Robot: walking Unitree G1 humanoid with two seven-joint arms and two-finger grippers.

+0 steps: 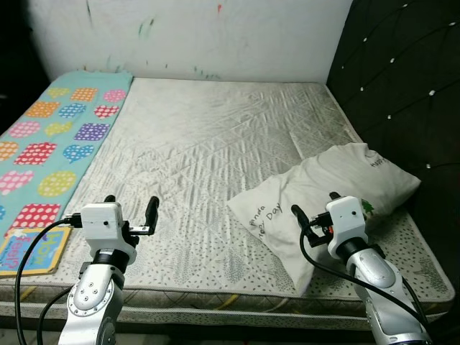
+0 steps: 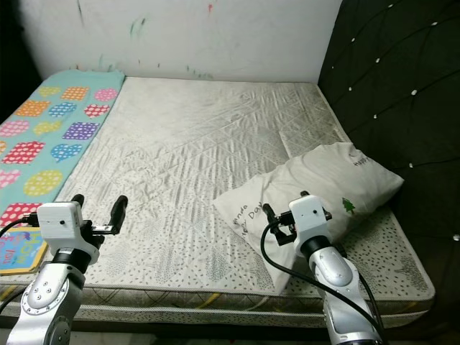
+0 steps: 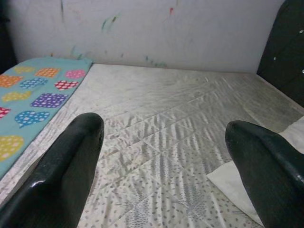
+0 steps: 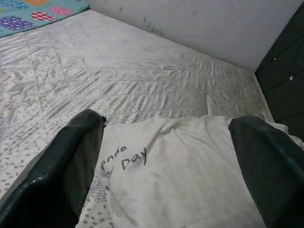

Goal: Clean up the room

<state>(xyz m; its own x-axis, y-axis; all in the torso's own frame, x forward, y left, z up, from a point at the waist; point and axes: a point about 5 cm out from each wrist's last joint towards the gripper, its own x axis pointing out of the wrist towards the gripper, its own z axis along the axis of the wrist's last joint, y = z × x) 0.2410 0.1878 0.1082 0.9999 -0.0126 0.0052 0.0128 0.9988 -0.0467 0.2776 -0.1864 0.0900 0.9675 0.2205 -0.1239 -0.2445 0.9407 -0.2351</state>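
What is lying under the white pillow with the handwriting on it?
The white pillow with handwriting lies on the bare quilted grey mattress, beside the dark tufted headboard. The mattress surface shows around the pillow's edges; anything directly beneath the pillow is covered.

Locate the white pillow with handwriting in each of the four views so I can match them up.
Left eye view: the pillow lies on the mattress's right side, beside the dark headboard, just beyond the right gripper.
Right eye view: pillow, right of centre, same spot.
Left wrist view: just a white corner by one finger.
Right wrist view: pillow directly ahead between the open fingers.
Shared landmark: the teal spotted blanket.
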